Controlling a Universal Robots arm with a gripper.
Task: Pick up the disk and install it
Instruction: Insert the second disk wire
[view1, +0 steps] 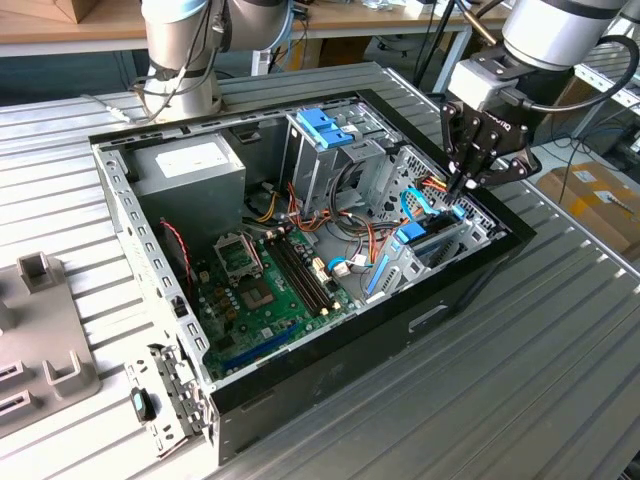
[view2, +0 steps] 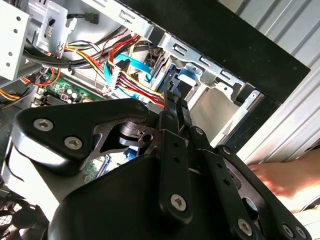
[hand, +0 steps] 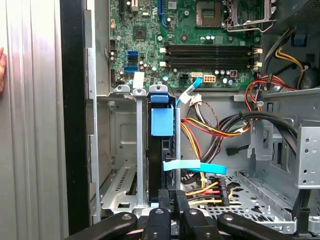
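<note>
Gripper (view1: 470, 182) pressed together over the disk (hand: 161, 150), which stands on edge in the bay at the front corner of the computer case (view1: 300, 400).

We see the disk upright between the bay's metal walls, its light-blue rail and tab facing up, fingers (hand: 170, 202) closed just above its top edge; whether they pinch it we cannot tell. We judge it stiff, fairly heavy, shock-sensitive and smooth-sided, best held by the plastic rails. Bundled wires (hand: 210, 130) lie just beside it, the green circuit board (hand: 200, 45) beyond. A person's hand (view2: 285, 177) rests outside the case.
</note>
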